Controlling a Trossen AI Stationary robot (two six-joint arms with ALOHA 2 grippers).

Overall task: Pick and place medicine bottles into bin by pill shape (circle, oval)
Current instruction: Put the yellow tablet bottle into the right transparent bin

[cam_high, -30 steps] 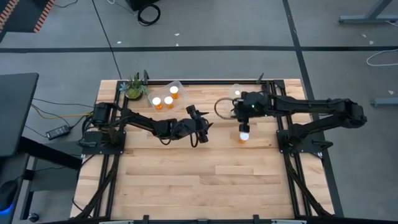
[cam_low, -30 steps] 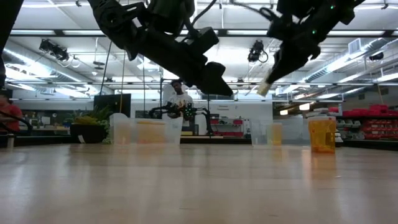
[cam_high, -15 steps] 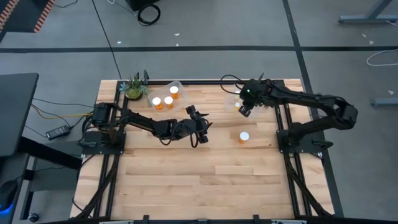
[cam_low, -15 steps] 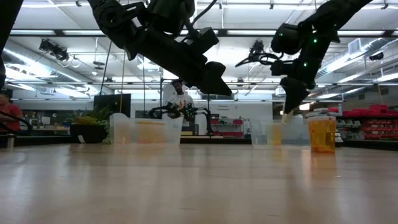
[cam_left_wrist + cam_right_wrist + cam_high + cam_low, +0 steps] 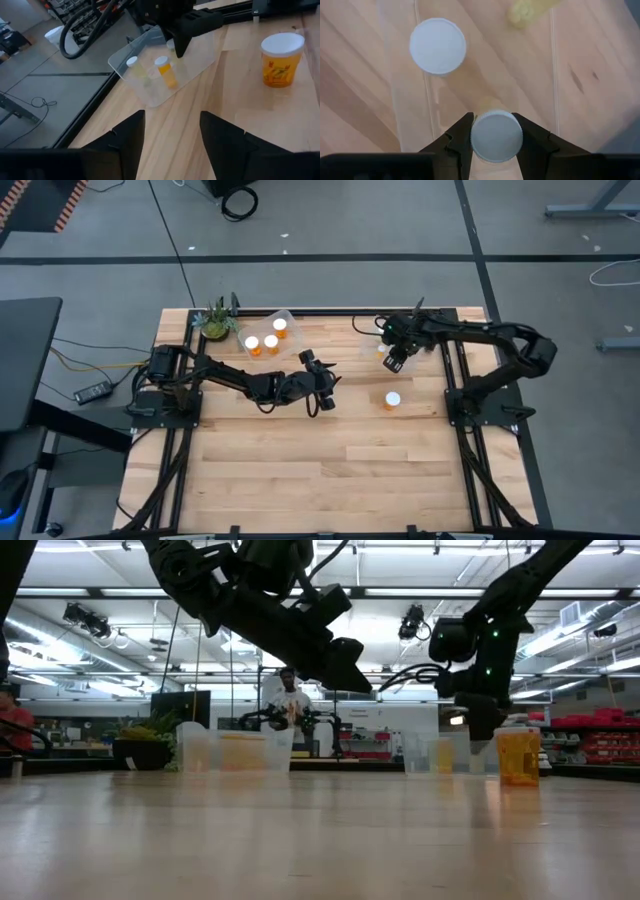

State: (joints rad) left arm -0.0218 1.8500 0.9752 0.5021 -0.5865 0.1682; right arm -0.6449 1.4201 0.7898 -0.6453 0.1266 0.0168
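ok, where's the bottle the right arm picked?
Between the right hand's fingers, the bottle hangs over the clear bin at the table's far right, beside another capped bottle.

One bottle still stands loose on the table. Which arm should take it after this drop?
Probably the right. The right gripper, shut on a small bottle over the clear right bin, is close to the loose bottle. The left gripper hangs open mid-table, farther off.
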